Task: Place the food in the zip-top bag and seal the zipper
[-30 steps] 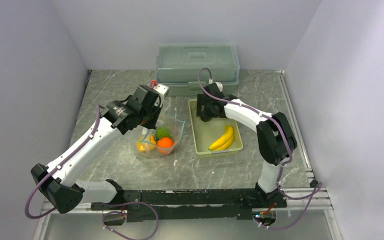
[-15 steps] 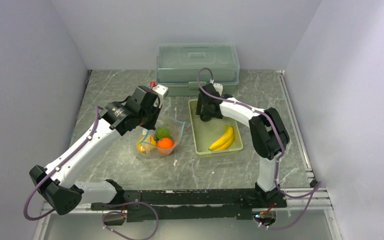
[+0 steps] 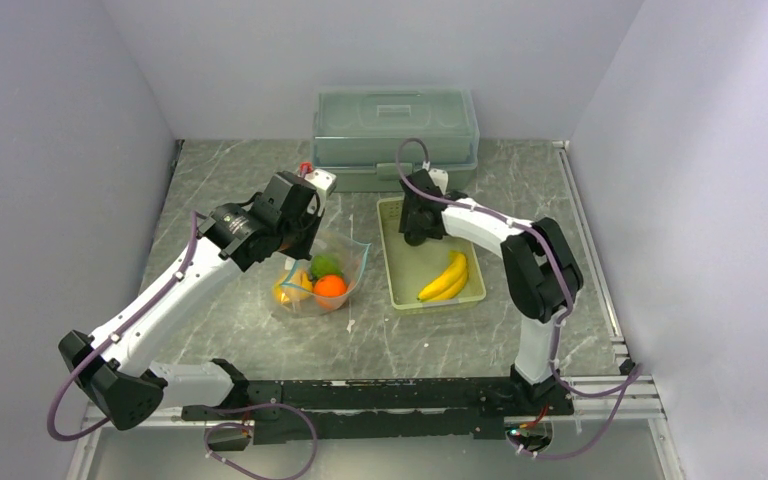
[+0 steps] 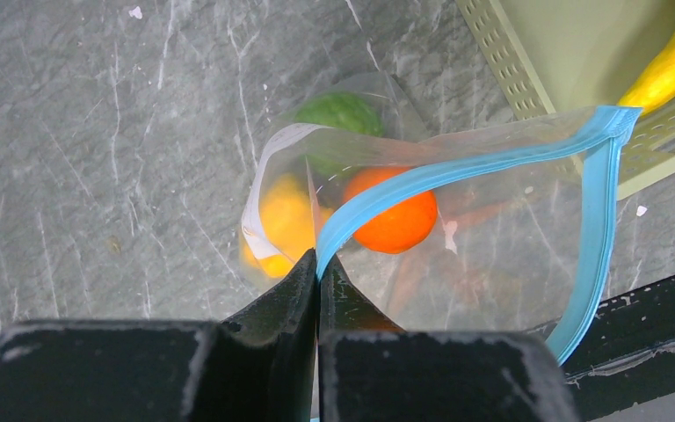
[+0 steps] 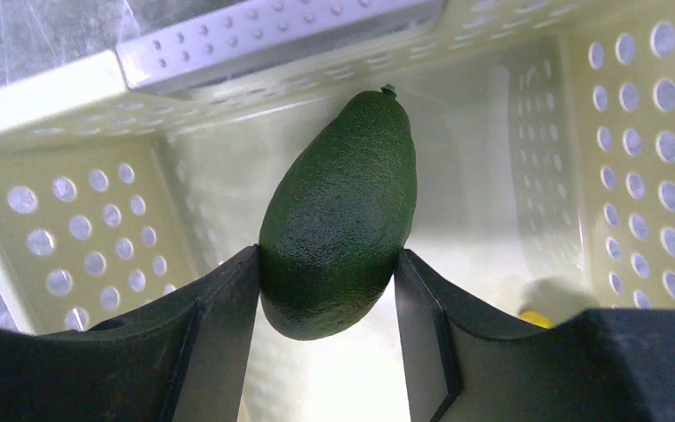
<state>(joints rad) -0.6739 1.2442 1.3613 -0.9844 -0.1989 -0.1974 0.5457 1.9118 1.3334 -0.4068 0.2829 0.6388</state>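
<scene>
Now: left gripper has its fingers pressed together on the zipper, pinching the strip. Beyond the tips the bag mouth gapes open, its rim looping out to the right.

Inside the bag:
- an orange ball, just right of the tips
- a yellow pepper, just left of them
- a light green fruit, farther out

The bag bottom rests on the table.

Right gripper has one finger on each side of the avocado. Both inner faces touch its wide end, and the stem end points away from the fingers. It sits inside the basket, close to the end wall ahead of the tips. Cannot tell whether it touches the floor.

Bananas lie in the same basket, back toward the arm's base.
</scene>
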